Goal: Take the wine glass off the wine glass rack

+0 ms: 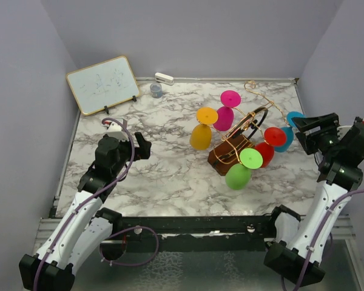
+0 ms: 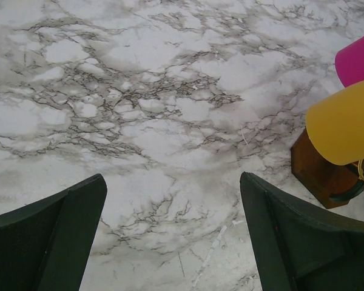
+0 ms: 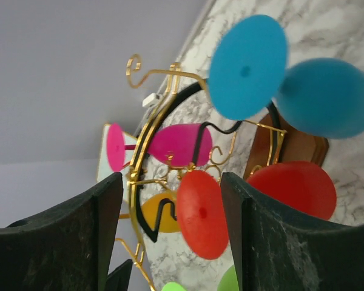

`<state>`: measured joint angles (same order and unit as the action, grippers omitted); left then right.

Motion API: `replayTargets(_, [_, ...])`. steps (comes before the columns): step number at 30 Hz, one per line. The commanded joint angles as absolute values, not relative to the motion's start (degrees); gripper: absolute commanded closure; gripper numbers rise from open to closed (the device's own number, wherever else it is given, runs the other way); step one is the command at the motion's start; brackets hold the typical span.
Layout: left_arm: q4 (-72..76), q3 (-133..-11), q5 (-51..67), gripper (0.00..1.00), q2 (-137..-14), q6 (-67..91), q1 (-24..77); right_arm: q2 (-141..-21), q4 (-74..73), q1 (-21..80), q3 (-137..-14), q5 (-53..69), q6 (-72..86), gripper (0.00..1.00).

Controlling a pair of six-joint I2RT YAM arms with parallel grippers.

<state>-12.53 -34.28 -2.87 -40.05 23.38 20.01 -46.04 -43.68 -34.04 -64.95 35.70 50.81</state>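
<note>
The wine glass rack (image 1: 246,124), copper wire with a dark ring on a brown wooden base (image 1: 221,159), stands right of centre on the marble table. Several coloured wine glasses hang on it: yellow (image 1: 201,136), magenta (image 1: 224,118), green (image 1: 238,176), red (image 1: 266,151) and blue (image 1: 289,130). My right gripper (image 1: 302,130) is open beside the blue and red glasses. In the right wrist view the red glass's foot (image 3: 201,213) lies between the fingers of the right gripper (image 3: 170,182), near the right finger (image 3: 255,236). My left gripper (image 2: 173,182) hangs open over bare marble, left of the rack.
A small whiteboard (image 1: 103,83) leans at the back left. A small grey-blue object (image 1: 156,90) and a white one (image 1: 164,78) lie by the back wall. Grey walls close in the table on three sides. The yellow glass (image 2: 346,121) hangs beside the base (image 2: 321,176).
</note>
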Motion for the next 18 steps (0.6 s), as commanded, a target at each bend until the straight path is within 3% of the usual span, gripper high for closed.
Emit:
replayTargets(1, [-13.0, -36.5, -4.8, 0.06, -40.0, 22.3, 21.0, -40.2, -44.8, -33.8, -60.5, 25.0, 55.2, 0.35])
replayTargets(18, [-13.4, -36.1, -13.9, 0.06, -38.0, 17.7, 25.8, -40.8, -35.7, -33.8, -50.7, 18.4, 56.9, 0.37])
